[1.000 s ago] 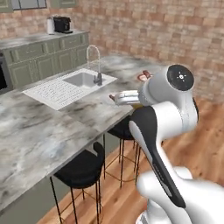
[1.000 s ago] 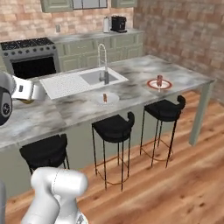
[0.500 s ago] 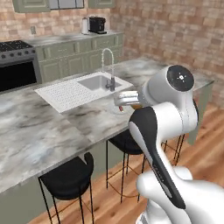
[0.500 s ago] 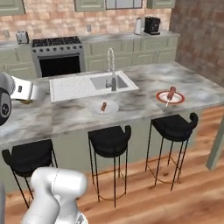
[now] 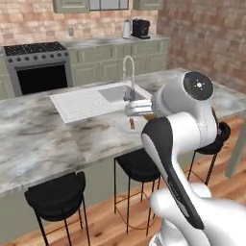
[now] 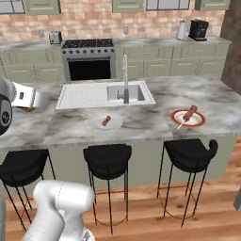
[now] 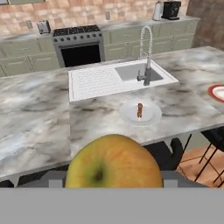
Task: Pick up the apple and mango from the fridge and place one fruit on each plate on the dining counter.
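Left base view: our arm blocks red-rimmed plate (image 5: 129, 126); fruit and fingers hidden, so we risk misjudging approach to dining counter (image 5: 38, 144).

Right base view: gripper (image 6: 29, 100) at frame edge, well short of pale plate (image 6: 106, 122) and red-rimmed plate (image 6: 188, 117); both already carry small skewer-like item, so fruit could roll off.

Hand view: fingers clamp apple (image 7: 113, 162), tips hidden behind it; mango, fridge unseen.

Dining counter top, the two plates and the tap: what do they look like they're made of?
Long grey-white dining counter top: polished stone, probably marble, judging by grey veining. Plain pale round plate and red-rimmed white plate: smooth glazed ceramic, seemingly. Curved tap: shiny metal, likely steel.
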Available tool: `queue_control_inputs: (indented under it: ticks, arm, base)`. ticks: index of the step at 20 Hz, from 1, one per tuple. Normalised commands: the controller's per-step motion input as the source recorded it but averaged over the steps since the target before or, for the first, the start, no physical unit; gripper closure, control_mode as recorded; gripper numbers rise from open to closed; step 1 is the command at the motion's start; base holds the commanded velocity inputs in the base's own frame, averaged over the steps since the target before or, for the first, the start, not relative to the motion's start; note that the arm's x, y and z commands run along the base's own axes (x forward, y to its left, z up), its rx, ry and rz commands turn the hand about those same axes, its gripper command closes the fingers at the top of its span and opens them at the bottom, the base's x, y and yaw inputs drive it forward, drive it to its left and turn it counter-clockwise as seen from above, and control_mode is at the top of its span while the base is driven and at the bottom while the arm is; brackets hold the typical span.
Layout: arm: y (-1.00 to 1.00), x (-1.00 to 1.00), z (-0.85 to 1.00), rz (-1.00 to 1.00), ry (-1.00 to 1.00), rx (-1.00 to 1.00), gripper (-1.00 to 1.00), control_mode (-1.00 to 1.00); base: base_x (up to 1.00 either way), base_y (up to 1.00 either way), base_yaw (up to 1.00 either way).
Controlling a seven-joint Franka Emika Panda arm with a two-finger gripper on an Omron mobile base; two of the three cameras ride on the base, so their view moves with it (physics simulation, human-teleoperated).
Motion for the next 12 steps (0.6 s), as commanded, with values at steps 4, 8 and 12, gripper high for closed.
queue_control_inputs:
  ticks: [4, 8, 12]
  arm:
    - [0.00, 0.00, 0.00, 0.00, 0.00, 0.00, 1.00, 1.00]
    - [0.00, 0.00, 0.00, 0.00, 0.00, 0.00, 1.00, 1.00]
    - [0.00, 0.00, 0.00, 0.00, 0.00, 0.00, 1.00, 1.00]
  base:
    - [0.17, -0.69, 0.39]
    - [0.34, -0.68, 0.34]
    - [0.44, -0.51, 0.29]
